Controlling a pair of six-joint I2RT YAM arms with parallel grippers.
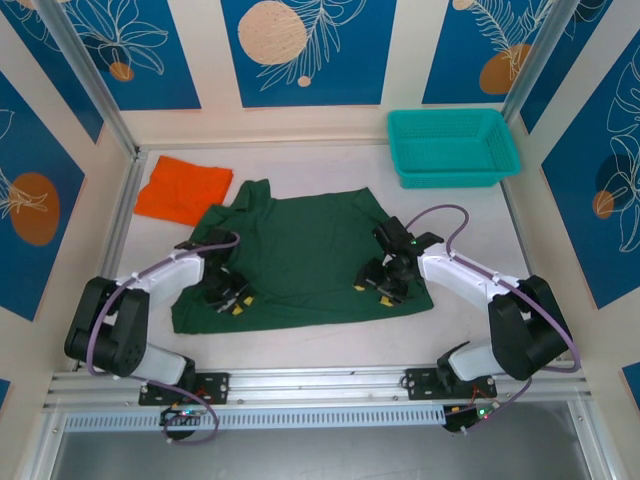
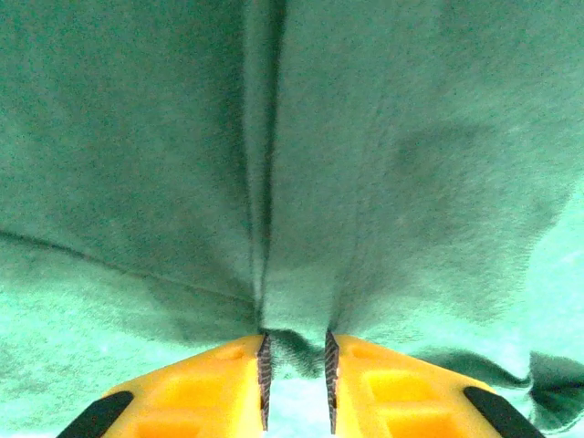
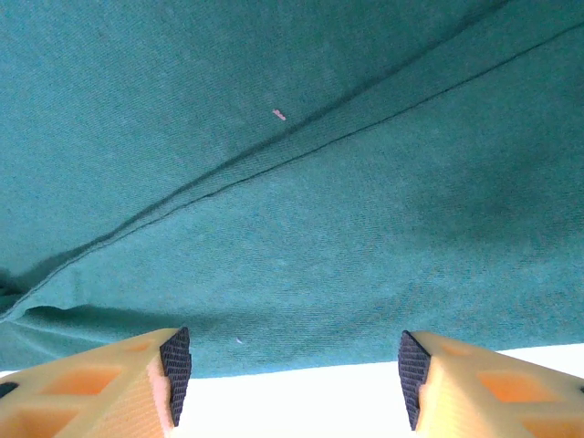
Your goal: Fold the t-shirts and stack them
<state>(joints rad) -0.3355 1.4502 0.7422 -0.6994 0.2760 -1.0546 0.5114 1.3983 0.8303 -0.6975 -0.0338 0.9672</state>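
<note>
Left fingers pinch green t-shirt fold; right fingers apart at hem.

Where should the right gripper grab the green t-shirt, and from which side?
Probably best at the near hem of the green t-shirt, coming in low from the robot's side: that hem lies flat and straight just ahead of the open right gripper.
</note>
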